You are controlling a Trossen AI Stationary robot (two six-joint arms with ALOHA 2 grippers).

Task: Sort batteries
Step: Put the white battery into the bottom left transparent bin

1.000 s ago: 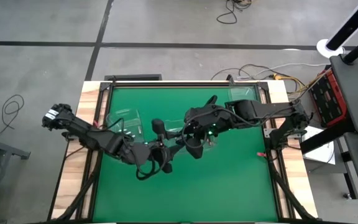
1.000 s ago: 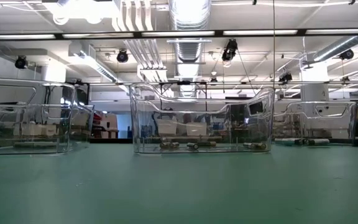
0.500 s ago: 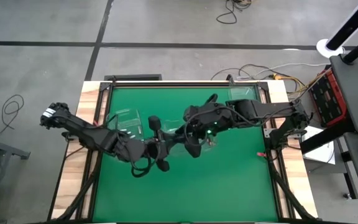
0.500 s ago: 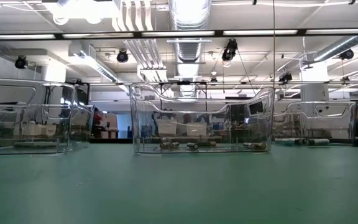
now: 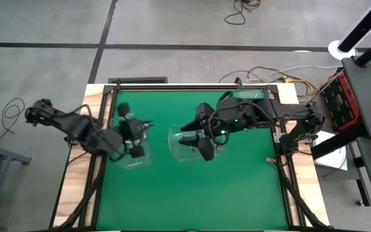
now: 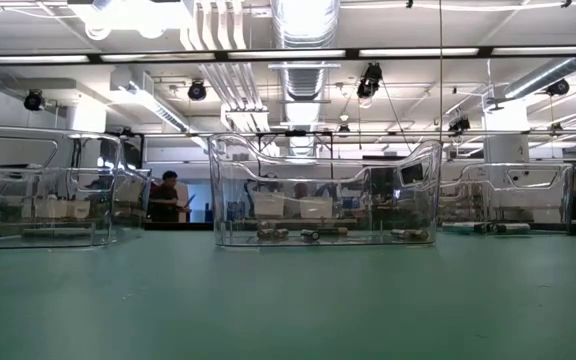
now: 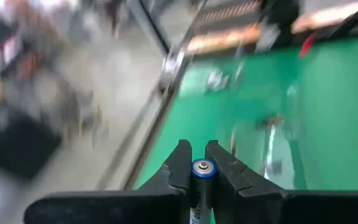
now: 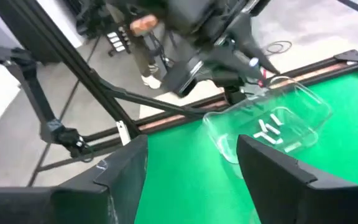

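While clamped shut on a single battery (image 7: 202, 168), blue-jacketed and silver cap toward the wrist lens, hangs above the left bin (image 5: 133, 147) near the worktop's left edge: left gripper (image 7: 197, 151), fingers closed down to the cell's width.

Risks, nearest first:
- Round, slick body in a two-point pinch. Could pivot or squirt out on any jolt.
- Release too high or off-centre. Could bounce off the hard plastic floor or clip the rim, then roll off across the smooth green worktop (image 5: 192, 193).
- Wrong bin for its size. Cannot judge the size class from these views.

Next out: right gripper (image 8: 191, 144), spread wide, holding nothing, poised over the middle bin (image 5: 187, 143) at the worktop's centre. Could shove that light bin when dipping in. Could also meet the left arm if both head for the centre together.

Further: a few loose batteries (image 6: 308, 235) lying flat on the middle bin's floor; pale ones also in the left bin. Third bin (image 6: 508, 198) well apart, off to one side in the low view.

Surface: flat green mat, wood-edged, raised black rails that could stop a runaway cell.

Beyond: open workshop, ceiling ducts, strip lights. One person (image 6: 168, 197) standing far back, well clear of the table.
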